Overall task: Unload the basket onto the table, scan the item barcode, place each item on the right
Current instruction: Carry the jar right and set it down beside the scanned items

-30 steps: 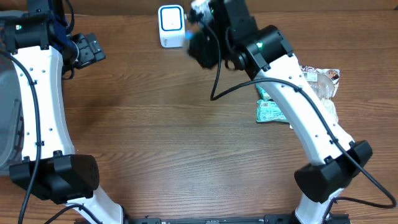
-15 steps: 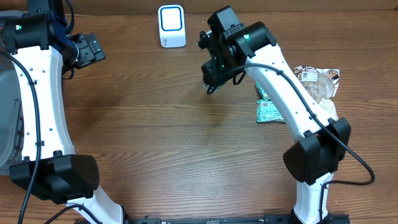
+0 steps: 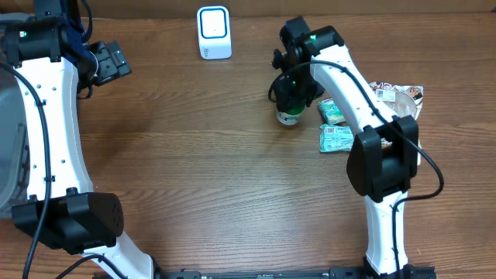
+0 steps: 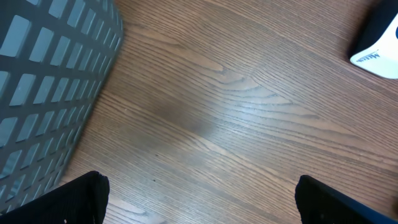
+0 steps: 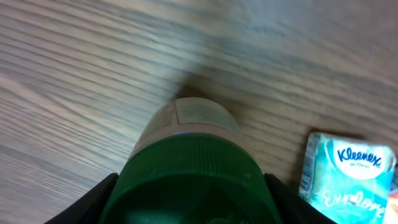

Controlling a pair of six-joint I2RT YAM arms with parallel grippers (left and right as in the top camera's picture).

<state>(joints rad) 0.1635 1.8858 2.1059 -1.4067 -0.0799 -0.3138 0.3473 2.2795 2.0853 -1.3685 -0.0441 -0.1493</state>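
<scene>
Here, nearest to you, the right gripper (image 5: pixel 189 200) clasps the green cap of a bottle (image 3: pixel 288 117), a jaw on either side; you cannot tell whether its base touches the table (image 3: pixel 194 155). Holding it by the cap presumably leaves the side label bare for reading. Just beside it lies a tissue pack (image 5: pixel 345 171). Farther off, the white scanner (image 3: pixel 214 32) stands at the far edge, well apart from the bottle. The left gripper (image 3: pixel 115 62), spread wide and holding nothing, hangs aside near the grey basket (image 4: pixel 43 81).

overhead: straight down, whole table (image 3: pixel 194 170); left wrist: near tabletop, shares scanner (image 4: pixel 380 40); right wrist: close over jar (image 5: pixel 189 171)
</scene>
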